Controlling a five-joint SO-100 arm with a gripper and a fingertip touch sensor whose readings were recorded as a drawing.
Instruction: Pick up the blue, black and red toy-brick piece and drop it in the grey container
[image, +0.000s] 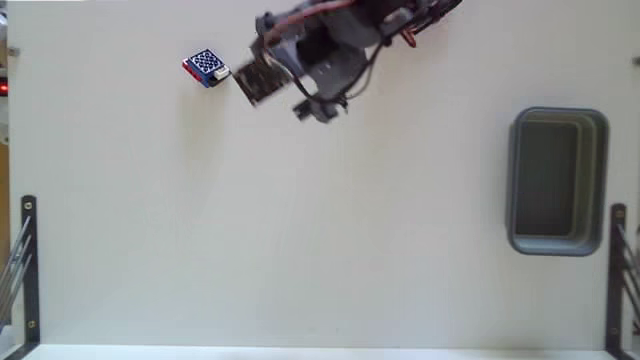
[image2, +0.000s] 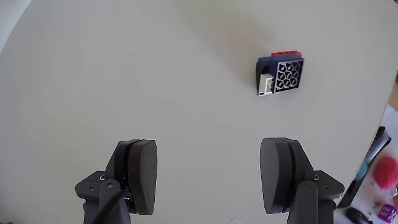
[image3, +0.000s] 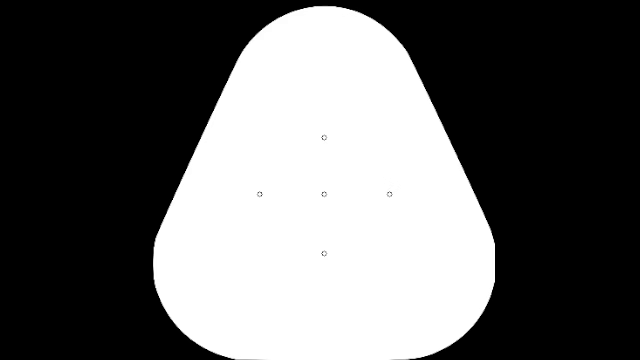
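The toy-brick piece (image: 206, 67) lies on the pale table at the upper left of the fixed view, blue studded top up with a red layer at its side. In the wrist view the brick (image2: 283, 74) lies ahead and to the right of my gripper (image2: 211, 168), apart from both fingers (image2: 140, 171). The jaws stand wide open with nothing between them. In the fixed view my gripper (image: 240, 78) hangs just right of the brick. The grey container (image: 600, 180) stands far off at the right, with nothing visible inside it.
Black metal brackets stand at the lower left (image: 28, 260) and lower right (image: 618, 270) of the fixed view. The table's front edge runs along the bottom. A blurred pink object (image2: 385, 171) shows at the right edge of the wrist view.
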